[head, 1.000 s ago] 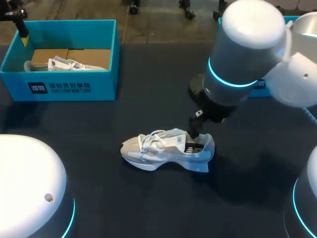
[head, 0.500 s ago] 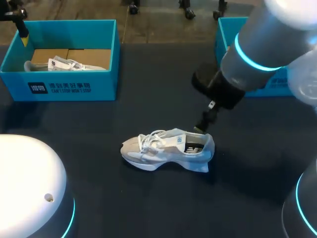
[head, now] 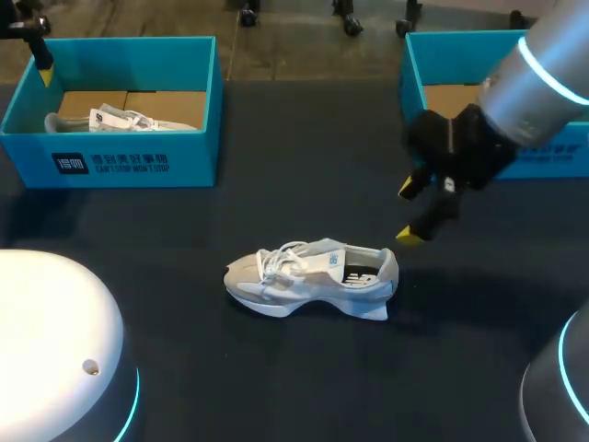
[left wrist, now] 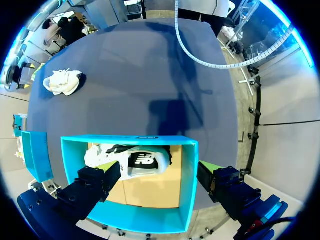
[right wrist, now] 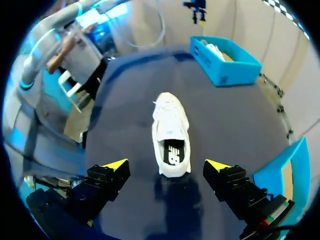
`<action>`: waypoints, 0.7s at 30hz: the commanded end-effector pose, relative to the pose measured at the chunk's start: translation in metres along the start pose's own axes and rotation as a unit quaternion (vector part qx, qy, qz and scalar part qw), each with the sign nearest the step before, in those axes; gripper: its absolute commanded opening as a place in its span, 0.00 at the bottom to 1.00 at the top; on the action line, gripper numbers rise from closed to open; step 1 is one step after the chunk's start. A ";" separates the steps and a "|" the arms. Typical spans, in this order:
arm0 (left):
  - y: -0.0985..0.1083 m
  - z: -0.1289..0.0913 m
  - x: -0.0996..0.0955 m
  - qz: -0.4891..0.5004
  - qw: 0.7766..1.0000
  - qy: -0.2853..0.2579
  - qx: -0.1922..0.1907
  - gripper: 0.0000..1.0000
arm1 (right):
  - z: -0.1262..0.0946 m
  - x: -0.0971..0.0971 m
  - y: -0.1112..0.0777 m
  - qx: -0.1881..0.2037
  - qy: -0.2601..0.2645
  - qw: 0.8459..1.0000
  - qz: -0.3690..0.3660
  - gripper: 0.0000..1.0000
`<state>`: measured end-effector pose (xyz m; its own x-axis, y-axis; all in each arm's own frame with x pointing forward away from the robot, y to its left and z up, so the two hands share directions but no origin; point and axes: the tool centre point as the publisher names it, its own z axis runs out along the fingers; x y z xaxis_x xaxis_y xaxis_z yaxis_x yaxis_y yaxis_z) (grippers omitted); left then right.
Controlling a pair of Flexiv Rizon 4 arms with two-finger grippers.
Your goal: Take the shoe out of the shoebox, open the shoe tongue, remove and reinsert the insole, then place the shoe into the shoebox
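A white and grey shoe (head: 311,274) lies on its sole on the dark table, toe to the left, and the dark insole shows in its opening. My right gripper (head: 408,212) hangs open above and to the right of the heel, empty. The right wrist view has the shoe (right wrist: 172,132) just ahead of the open right gripper (right wrist: 166,166), heel nearest. My left gripper (left wrist: 159,170) stands open over the left blue shoebox (left wrist: 130,141), above a second shoe (left wrist: 127,161) lying in it. From the head view the left gripper (head: 43,66) is at that box's far left corner.
The left blue shoebox (head: 138,166) stands at the back left with the second shoe (head: 129,118) on its cardboard floor. Another blue box (head: 433,46) stands at the back right, partly hidden by my right arm. My arms' white bases fill the near corners.
My right gripper has turned away from above the shoe's heel and drawn back up and to the right. The shoe has stayed in place. The left arm has not moved.
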<state>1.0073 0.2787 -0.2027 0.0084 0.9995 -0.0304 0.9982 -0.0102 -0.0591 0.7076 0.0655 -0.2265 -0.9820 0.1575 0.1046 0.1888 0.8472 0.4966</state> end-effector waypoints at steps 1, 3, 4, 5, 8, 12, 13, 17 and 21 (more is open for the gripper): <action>-0.002 0.000 0.000 0.001 1.000 0.001 -0.002 1.00 | 0.000 -0.001 -0.010 -0.198 0.036 0.979 -0.036 1.00; -0.002 0.000 0.000 0.001 1.000 0.001 -0.002 1.00 | 0.000 -0.001 -0.010 -0.198 0.036 0.979 -0.036 1.00; -0.002 0.000 0.000 0.001 1.000 0.001 -0.002 1.00 | 0.000 -0.001 -0.010 -0.198 0.036 0.979 -0.036 1.00; -0.002 0.000 0.000 0.001 1.000 0.001 -0.002 1.00 | 0.000 -0.001 -0.010 -0.198 0.036 0.979 -0.036 1.00; -0.002 0.000 0.000 0.001 1.000 0.001 -0.002 1.00 | 0.000 -0.001 -0.010 -0.198 0.036 0.979 -0.036 1.00; -0.002 0.000 0.000 0.001 1.000 0.001 -0.002 1.00 | 0.000 -0.001 -0.010 -0.198 0.036 0.979 -0.036 1.00; -0.002 0.000 0.000 0.001 1.000 0.001 -0.002 1.00 | 0.000 -0.001 -0.010 -0.198 0.036 0.979 -0.036 1.00; -0.002 0.000 0.000 0.001 1.000 0.001 -0.002 1.00 | 0.000 -0.001 -0.010 -0.198 0.036 0.979 -0.036 1.00; -0.002 0.000 0.000 0.001 1.000 0.001 -0.002 1.00 | 0.003 -0.005 -0.015 -0.190 0.020 0.979 -0.072 1.00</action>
<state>1.0073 0.2787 -0.2027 0.0084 0.9995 -0.0305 0.9982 -0.0101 -0.0591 0.7103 0.0565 -0.2313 -0.9955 0.0377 0.0874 0.0919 0.6197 0.7794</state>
